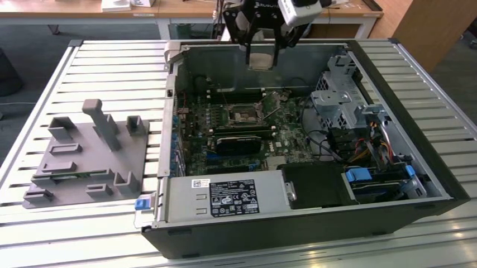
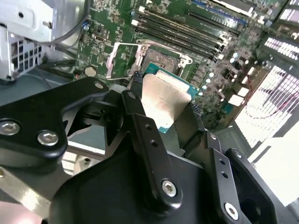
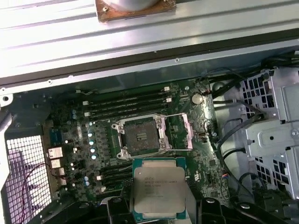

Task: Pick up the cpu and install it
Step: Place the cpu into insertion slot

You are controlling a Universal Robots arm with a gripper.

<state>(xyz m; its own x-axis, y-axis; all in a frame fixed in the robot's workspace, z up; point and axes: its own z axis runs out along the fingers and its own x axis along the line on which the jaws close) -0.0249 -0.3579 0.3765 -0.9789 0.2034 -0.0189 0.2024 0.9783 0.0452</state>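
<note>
A: Gripper (image 1: pixel 262 56), what state?

B: Partly closed and clamped on the cpu (image 3: pixel 159 191). The two black fingers (image 2: pixel 139 122) press against opposite edges of it. The jaws stand as wide as the chip and no wider.

A: How does the cpu sit in the grip?

B: It is right between the fingertips, lying flat. The silver top faces up in both wrist views, with a thin green rim around it. It touches nothing but the fingers.

A: And where is it in the scene?

B: In the exterior view it is in the air over the far side of the open computer case (image 1: pixel 417 151), well above the green board (image 1: pixel 195 120).

A: The socket?

B: The socket (image 3: pixel 140 137) is empty and its metal frame (image 3: pixel 184 133) is swung open. In the first wrist view the cpu shows beside the socket and does not cover it. The two are apart.

A: Further out?

B: Long memory slots (image 3: pixel 126 102) run beside the socket. A power supply box (image 1: pixel 223 198) fills the near side of the case. The case rests on a slatted table (image 1: pixel 111 72). A grey holder with posts (image 1: pixel 89 156) lies on the exterior view's left, close beside the case.
</note>
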